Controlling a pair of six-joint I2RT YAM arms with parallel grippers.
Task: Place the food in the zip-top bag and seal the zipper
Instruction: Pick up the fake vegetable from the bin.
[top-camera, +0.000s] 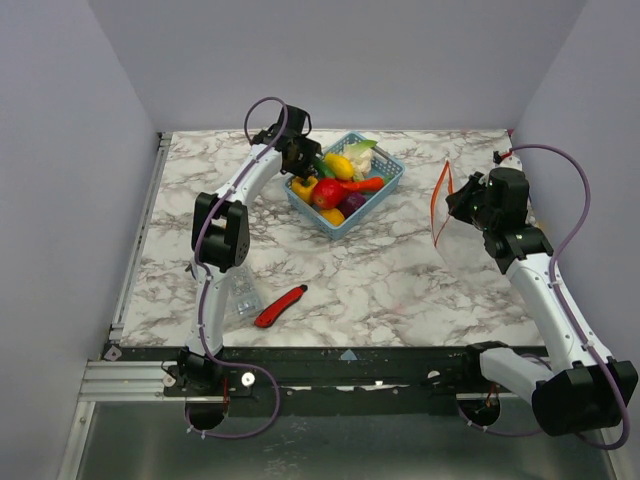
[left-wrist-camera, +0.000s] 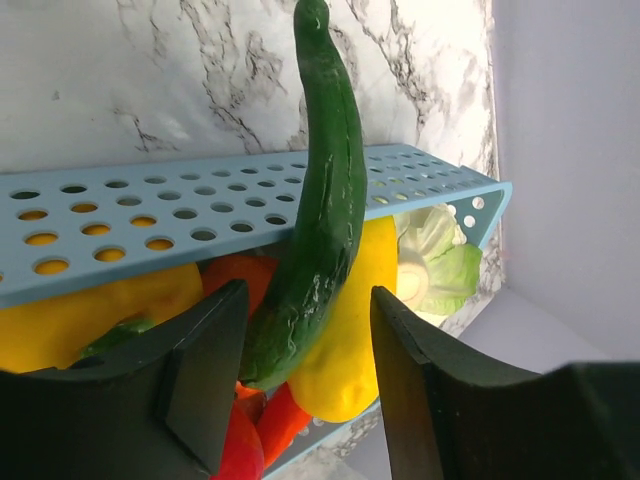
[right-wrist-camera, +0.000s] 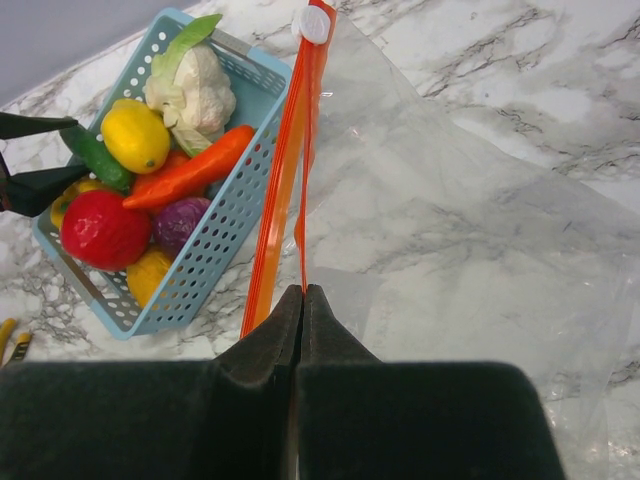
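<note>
Left tool (left-wrist-camera: 308, 296) apart, straddling green cucumber (left-wrist-camera: 325, 180) in blue basket (left-wrist-camera: 200, 215), far middle of surface (top-camera: 400, 280). Right tool (right-wrist-camera: 303, 295) clamped on zipper (right-wrist-camera: 290, 170) of zip-top bag (right-wrist-camera: 450, 230).

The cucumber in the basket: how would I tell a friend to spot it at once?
On the marble table, find the blue perforated basket near the far edge. At its left rim a cucumber leans up over the wall: the only long dark-green piece among yellow, red, orange and purple ones.
</note>
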